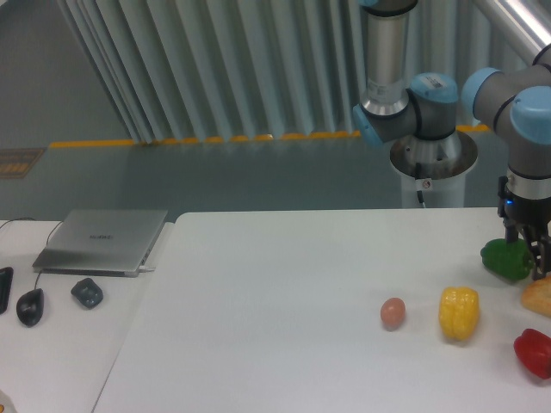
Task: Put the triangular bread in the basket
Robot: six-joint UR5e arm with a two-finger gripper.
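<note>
One bread (539,298) edge-cropped, tool (527,245) partly cut

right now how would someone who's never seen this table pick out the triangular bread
Go to the far right edge of the white table, where the gripper hangs over a green pepper. Just below that pepper and above the red pepper sits the triangular bread, cut off by the frame. It is golden-orange and toasted-looking, duller than the glossy yellow pepper to its left.
</note>
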